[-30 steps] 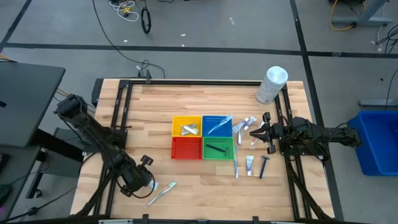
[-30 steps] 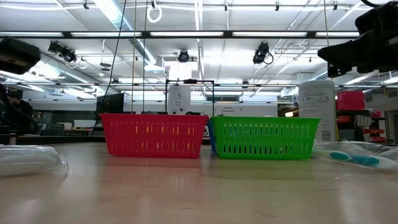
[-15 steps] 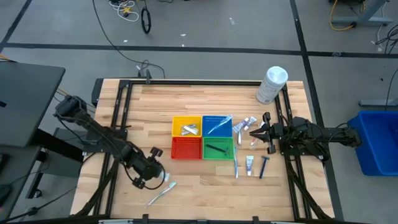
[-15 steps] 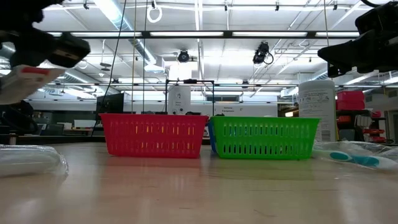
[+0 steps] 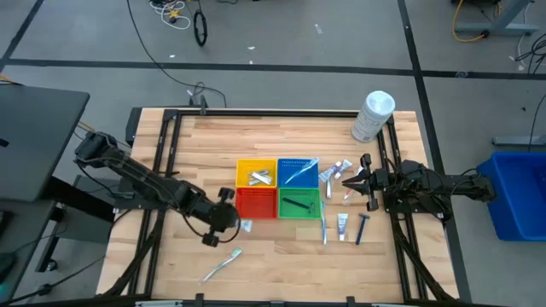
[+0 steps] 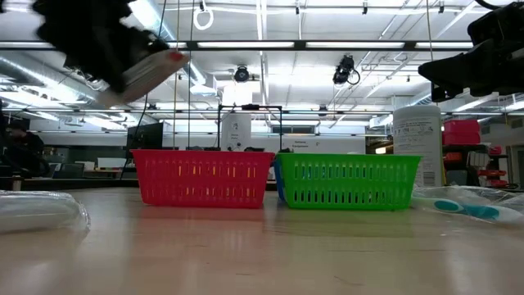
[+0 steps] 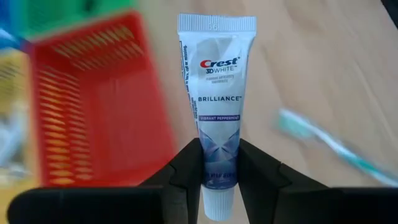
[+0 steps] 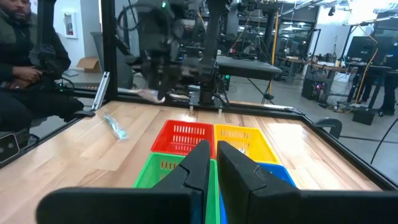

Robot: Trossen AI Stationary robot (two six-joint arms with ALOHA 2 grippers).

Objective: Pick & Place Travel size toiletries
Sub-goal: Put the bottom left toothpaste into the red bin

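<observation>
My left gripper (image 5: 232, 220) is shut on a small white Crest toothpaste tube (image 7: 216, 99), in the air just near-left of the red basket (image 5: 255, 203). In the low view the tube (image 6: 151, 70) shows tilted, high above the table. My right gripper (image 5: 346, 181) is shut and empty, hovering at the right beside small tubes (image 5: 339, 169). A toothbrush (image 5: 324, 228), a tube (image 5: 342, 224) and a dark razor (image 5: 363, 228) lie flat on the table right of the green basket (image 5: 299, 203). Another toothbrush (image 5: 222, 264) lies near the front edge. My left gripper pinches the tube's lower body just above its cap (image 7: 217, 171) between the two fingers (image 7: 186, 165), one on each side. The crimped end (image 7: 216, 23) points away from the gripper. The tube is lifted clear of the table and tilted.
Yellow (image 5: 256, 173) and blue (image 5: 298, 170) baskets stand behind the red and green ones; yellow holds silvery packets, blue a toothbrush, green a razor. A large white container (image 5: 373, 115) stands at the far right corner. A person (image 8: 25, 56) sits beyond the table.
My left gripper has carried the toothpaste tube from near the front-left toothbrush toward the table's right and far edge, up to the red basket's near-left corner. The tube stays clear of the table. The toothbrush stays where it lay.
</observation>
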